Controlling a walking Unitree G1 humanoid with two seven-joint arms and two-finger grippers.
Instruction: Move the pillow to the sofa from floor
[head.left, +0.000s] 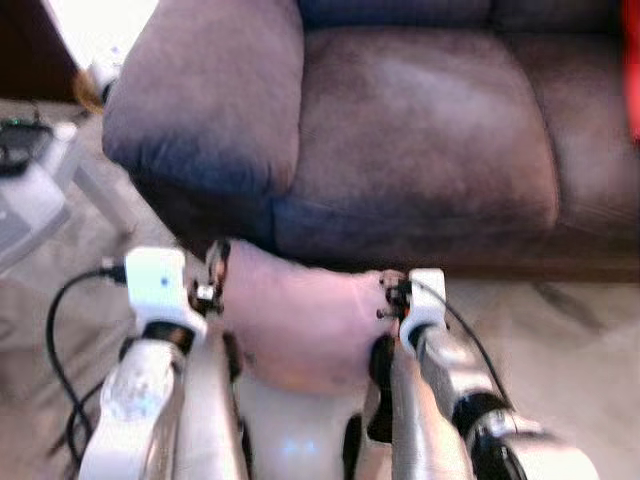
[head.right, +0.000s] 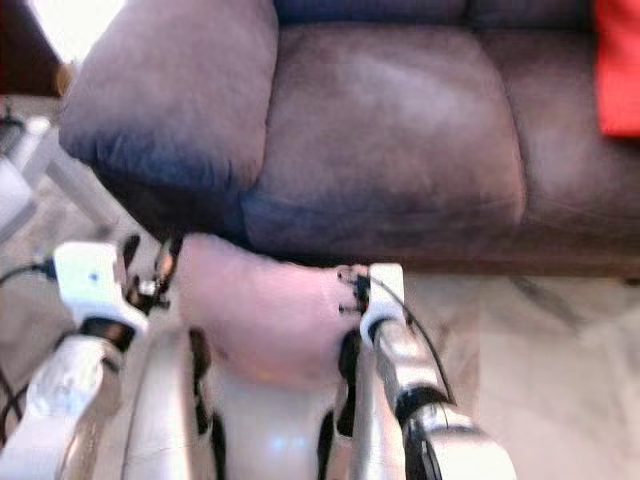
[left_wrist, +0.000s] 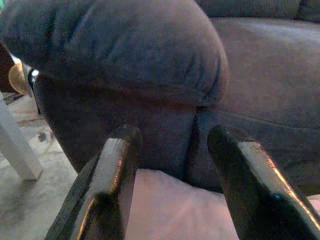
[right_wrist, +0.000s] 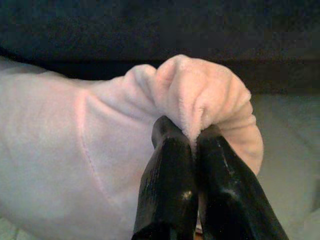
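Note:
A soft pink pillow (head.left: 300, 320) hangs between my two arms, just in front of the dark brown sofa (head.left: 420, 130) and below its seat edge. My right gripper (right_wrist: 190, 132) is shut on a bunched corner of the pillow (right_wrist: 200, 95), at the pillow's right side (head.left: 392, 295). At the pillow's left side, my left gripper (left_wrist: 172, 137) stands open. Its two black fingers (left_wrist: 120, 155) are spread above the pink fabric (left_wrist: 175, 210) and point at the sofa's armrest (left_wrist: 125, 45).
The sofa's thick armrest (head.left: 200, 90) bulges out at the left. A red cushion (head.right: 618, 65) lies at the sofa's right end. A white table leg (left_wrist: 15, 145) and a black cable (head.left: 55, 340) are on the left. Pale marble floor (head.left: 570, 340) lies to the right.

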